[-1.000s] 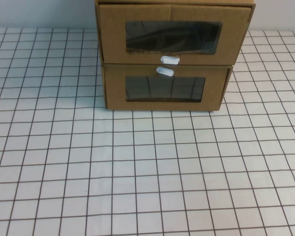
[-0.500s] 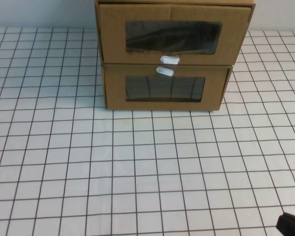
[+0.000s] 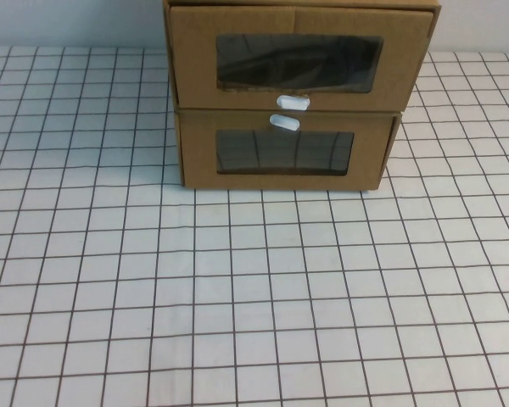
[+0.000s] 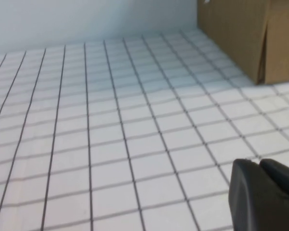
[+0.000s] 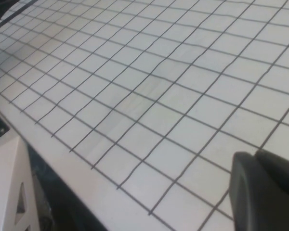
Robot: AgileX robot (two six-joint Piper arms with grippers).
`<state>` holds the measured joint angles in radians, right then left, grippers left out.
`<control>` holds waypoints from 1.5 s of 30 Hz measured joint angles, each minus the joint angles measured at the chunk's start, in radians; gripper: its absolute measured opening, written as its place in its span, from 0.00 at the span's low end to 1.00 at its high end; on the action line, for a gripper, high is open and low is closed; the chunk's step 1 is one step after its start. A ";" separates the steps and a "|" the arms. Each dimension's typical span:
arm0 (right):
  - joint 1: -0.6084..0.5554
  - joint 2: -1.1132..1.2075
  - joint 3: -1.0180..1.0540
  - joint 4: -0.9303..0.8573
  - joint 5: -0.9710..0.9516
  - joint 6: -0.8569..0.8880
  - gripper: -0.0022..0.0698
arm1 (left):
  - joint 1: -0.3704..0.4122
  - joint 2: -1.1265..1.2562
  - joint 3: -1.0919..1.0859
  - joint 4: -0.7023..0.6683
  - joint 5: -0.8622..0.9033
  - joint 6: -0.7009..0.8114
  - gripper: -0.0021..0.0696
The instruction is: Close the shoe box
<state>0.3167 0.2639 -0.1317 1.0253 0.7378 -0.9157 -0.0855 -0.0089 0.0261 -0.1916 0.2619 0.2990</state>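
Observation:
The shoe box (image 3: 299, 64) is the upper brown cardboard drawer of a stack of two at the back middle of the table. It has a wide clear window and a white pull tab (image 3: 293, 103) below it. Its front seems to stick out a little over the drawer beneath. Neither gripper shows in the high view. My left gripper (image 4: 258, 164) is shut and empty, low over the grid mat, well away from the cardboard stack's side (image 4: 231, 33). My right gripper (image 5: 254, 157) is shut and empty above the mat near the table's front edge.
The matching lower drawer (image 3: 284, 153) has its white tab (image 3: 285, 123) above its window. A white grid mat (image 3: 254, 288) covers the table. In the right wrist view the table's edge (image 5: 86, 192) drops off beside a white stand (image 5: 9, 187).
Half a second ago dark gripper tips showed at the bottom left and bottom right corners of the high view; now they are out of that view. The boxes have not moved.

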 joint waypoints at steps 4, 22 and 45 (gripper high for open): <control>0.000 0.000 0.000 -0.002 0.054 0.000 0.01 | 0.012 -0.001 0.000 0.036 0.077 -0.004 0.02; 0.000 0.000 0.000 -0.009 0.176 0.000 0.01 | 0.014 -0.001 0.000 0.045 0.124 -0.004 0.02; -0.158 -0.241 0.051 -0.851 -0.266 0.743 0.01 | 0.014 -0.002 0.000 0.045 0.124 -0.004 0.02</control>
<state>0.1586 0.0227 -0.0811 0.1744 0.4721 -0.1729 -0.0712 -0.0111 0.0261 -0.1464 0.3857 0.2946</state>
